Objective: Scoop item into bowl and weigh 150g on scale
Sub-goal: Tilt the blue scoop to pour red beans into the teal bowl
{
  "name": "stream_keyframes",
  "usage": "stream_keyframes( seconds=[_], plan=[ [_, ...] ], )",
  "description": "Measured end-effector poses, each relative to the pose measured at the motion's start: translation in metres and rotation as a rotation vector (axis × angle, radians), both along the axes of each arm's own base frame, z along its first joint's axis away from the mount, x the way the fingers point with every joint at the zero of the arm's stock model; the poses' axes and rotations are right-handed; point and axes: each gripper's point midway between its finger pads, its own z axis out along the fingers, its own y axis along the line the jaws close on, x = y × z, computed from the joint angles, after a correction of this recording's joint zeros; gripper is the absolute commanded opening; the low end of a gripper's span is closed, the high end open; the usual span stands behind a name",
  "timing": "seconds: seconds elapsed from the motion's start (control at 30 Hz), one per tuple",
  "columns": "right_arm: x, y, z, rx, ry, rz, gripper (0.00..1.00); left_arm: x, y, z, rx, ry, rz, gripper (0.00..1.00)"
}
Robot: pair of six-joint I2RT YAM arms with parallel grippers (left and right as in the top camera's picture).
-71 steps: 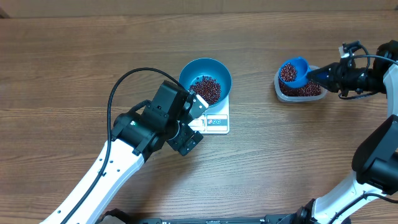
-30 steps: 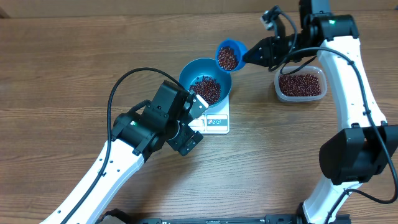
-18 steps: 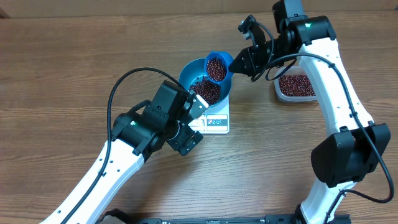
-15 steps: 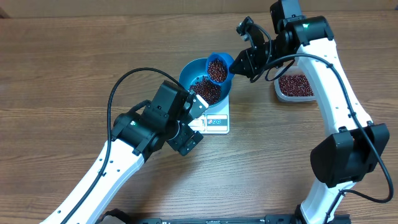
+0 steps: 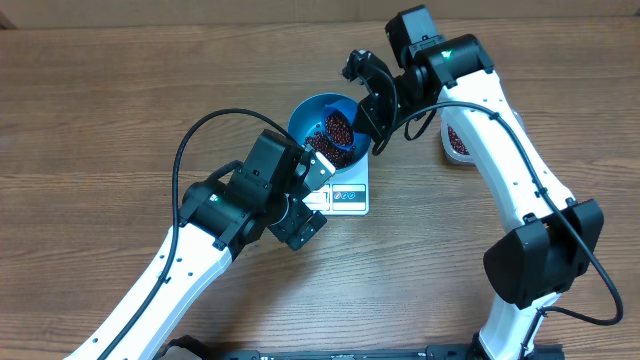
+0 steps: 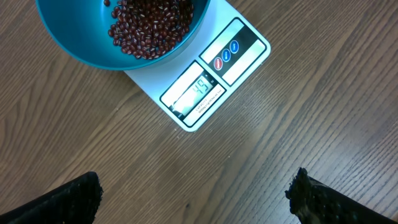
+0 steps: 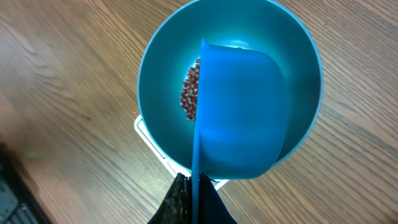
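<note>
From where I stand, the job looks to be somewhere in its middle. The teal bowl (image 7: pixel 155 81) sits squarely on the white scale (image 6: pixel 239 46), so that part is settled, and a modest heap of dark red beans (image 6: pixel 149 25) covers its bottom while a good deal of the inner wall is bare. The right gripper (image 7: pixel 189 202) is pinched tight on the handle of the small blue scoop (image 7: pixel 242 112), which hangs inside the bowl's rim, tilted with its back to the wrist camera, so I take it that a load is being tipped in right now. The left gripper (image 5: pixel 318 198) hovers just beside the scale's front edge with its fingers spread wide, holding nothing and apparently just looking down at the display (image 6: pixel 196 92), which is lit, though I cannot read the digits with any confidence. Beans show in the clear tub (image 5: pixel 452 140) behind the right arm. My guess is that more scoops are needed, then small trimming pours near the target.
</note>
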Motion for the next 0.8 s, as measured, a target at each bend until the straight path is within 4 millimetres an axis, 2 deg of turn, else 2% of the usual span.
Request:
stream_keyframes(
  seconds=[0.3, 0.8],
  plan=[
    [0.0032, -0.0028, -0.0065, -0.115, -0.057, 0.005, 0.04, 0.0000, 0.0000, 0.0000, 0.000, 0.000, 0.000, 0.99],
    [0.0084, -0.0002, -0.0063, -0.145, -0.099, 0.008, 0.04, 0.0000, 0.0000, 0.0000, 0.000, 0.000, 0.000, 1.00]
  ],
)
